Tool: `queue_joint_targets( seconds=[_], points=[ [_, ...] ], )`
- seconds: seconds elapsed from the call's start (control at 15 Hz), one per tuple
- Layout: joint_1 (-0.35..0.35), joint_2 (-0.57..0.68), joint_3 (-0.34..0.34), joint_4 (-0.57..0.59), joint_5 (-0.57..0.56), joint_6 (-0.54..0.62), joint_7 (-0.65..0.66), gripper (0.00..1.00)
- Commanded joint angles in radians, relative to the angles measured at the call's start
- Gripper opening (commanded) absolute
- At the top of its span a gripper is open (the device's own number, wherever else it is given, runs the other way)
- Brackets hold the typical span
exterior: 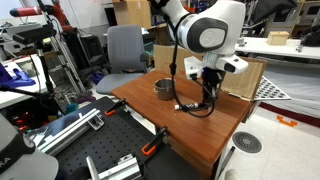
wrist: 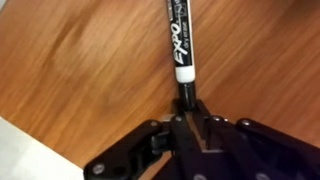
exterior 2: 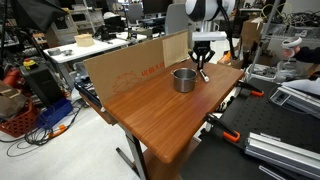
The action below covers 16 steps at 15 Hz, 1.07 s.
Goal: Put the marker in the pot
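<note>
Wrist view is showing the hand [wrist: 187,108] pinching one end of the marker [wrist: 180,40]. The two fingers are pressing on that end from both sides. The rest of the marker is sticking out away from the hand, over the brown wooden surface [wrist: 80,60]. The marker is black, with white letters on it and a whitish band close to the fingers. I cannot tell if its far end is touching the surface.

In both exterior views the white arm [exterior: 205,30] is reaching down, and the hand is hanging low over the surface, just beside the pot [exterior: 163,89] [exterior 2: 183,79]. The pot is standing upright on the surface with its open top facing up. The marker is in the hand, outside the pot, and it is looking too small there to see well. A brown cardboard sheet [exterior 2: 130,65] is standing along the far edge of the surface, behind the pot.
</note>
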Motion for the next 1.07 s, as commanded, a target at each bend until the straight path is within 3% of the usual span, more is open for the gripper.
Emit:
queue_joint_targets(
  seconds=[0.0, 0.6, 1.0],
  points=[
    [0.024, -0.033, -0.012, -0.018, -0.026, 0.012, 0.02, 0.04],
    [0.113, -0.265, -0.03, -0.169, -0.178, 0.099, 0.05, 0.04],
    [0.179, -0.406, -0.045, -0.317, -0.377, 0.283, 0.177, 0.04]
  ],
)
